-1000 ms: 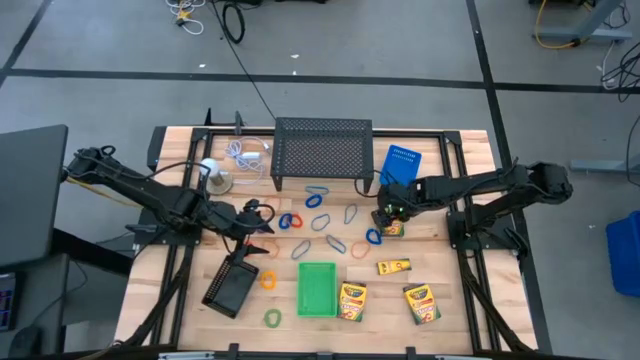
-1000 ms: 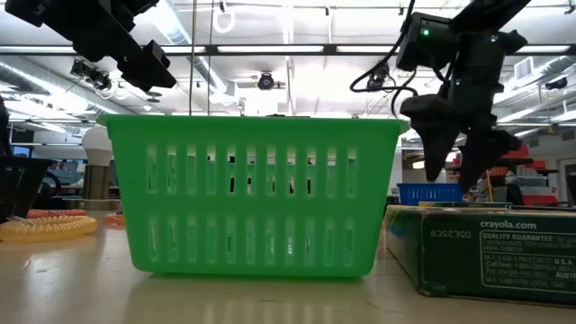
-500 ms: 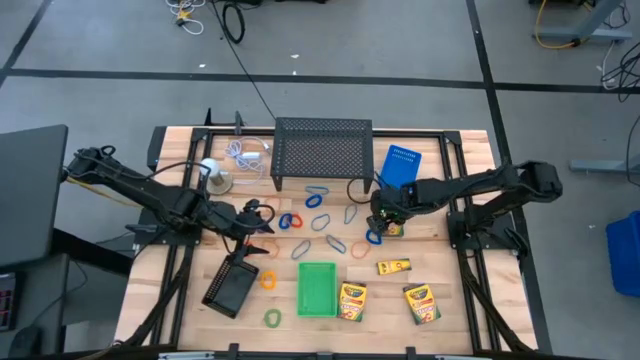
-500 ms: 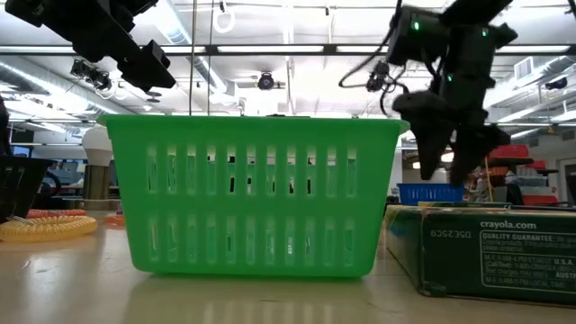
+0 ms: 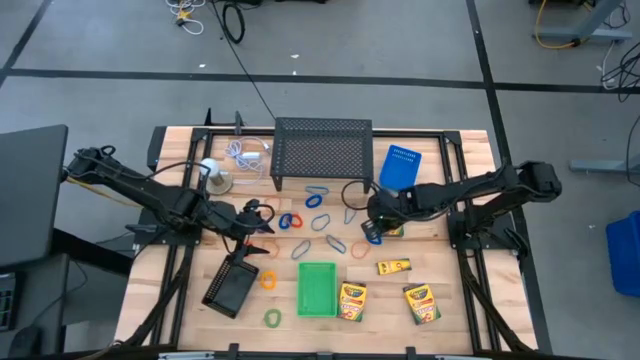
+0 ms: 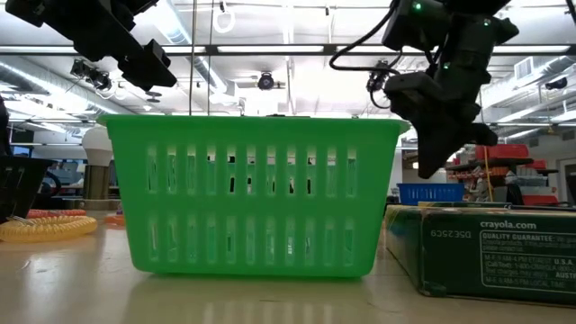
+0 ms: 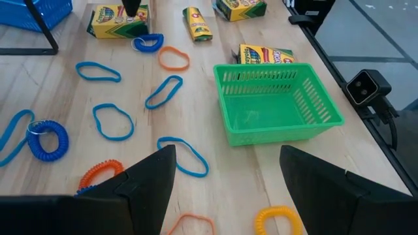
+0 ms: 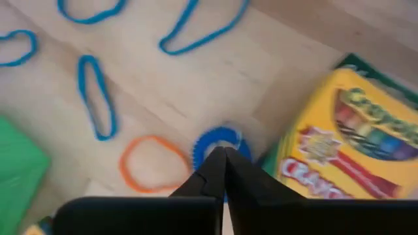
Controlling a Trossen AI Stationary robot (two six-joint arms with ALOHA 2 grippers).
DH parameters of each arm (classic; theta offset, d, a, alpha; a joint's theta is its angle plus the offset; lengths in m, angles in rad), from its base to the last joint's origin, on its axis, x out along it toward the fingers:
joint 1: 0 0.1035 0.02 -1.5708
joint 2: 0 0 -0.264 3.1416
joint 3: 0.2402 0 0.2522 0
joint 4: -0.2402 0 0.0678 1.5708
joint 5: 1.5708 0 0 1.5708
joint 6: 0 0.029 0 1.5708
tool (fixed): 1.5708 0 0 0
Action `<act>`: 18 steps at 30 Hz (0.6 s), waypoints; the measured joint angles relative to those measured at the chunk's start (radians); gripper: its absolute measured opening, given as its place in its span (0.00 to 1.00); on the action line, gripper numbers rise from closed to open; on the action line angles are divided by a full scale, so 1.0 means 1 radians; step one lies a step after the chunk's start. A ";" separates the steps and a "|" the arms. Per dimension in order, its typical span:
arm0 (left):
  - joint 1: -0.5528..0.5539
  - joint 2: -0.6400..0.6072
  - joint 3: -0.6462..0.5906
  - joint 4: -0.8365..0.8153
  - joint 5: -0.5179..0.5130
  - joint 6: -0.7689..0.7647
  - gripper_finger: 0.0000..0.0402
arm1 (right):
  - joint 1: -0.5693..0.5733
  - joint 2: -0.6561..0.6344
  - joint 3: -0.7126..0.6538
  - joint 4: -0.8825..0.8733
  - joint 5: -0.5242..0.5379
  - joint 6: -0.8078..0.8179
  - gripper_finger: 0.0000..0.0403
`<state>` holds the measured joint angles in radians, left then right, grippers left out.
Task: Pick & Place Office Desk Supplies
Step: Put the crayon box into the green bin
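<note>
sitting open, green basket (image 5: 317,288) holds nothing.

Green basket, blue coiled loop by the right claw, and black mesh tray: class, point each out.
green basket (image 5: 317,289), high view, on its floor.
blue coiled loop (image 8: 206,145), right wrist view, on its coil's visible arc.
black mesh tray (image 5: 322,152), high view, on the middle of its mesh top.
</note>
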<state>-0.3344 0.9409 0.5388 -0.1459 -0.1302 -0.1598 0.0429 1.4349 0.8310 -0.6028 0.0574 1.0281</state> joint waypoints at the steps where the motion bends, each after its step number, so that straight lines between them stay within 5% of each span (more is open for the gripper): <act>1: 0.000 0.000 0.000 0.000 0.000 0.000 0.70 | 0.000 0.000 -0.007 0.013 -0.007 0.004 0.03; 18: 0.000 0.000 0.000 0.000 -0.002 0.003 0.70 | 0.014 0.156 -0.009 0.024 -0.070 -0.020 0.00</act>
<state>-0.3340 0.9409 0.5388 -0.1459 -0.1326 -0.1570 0.0571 1.5911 0.8223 -0.5783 -0.0130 1.0084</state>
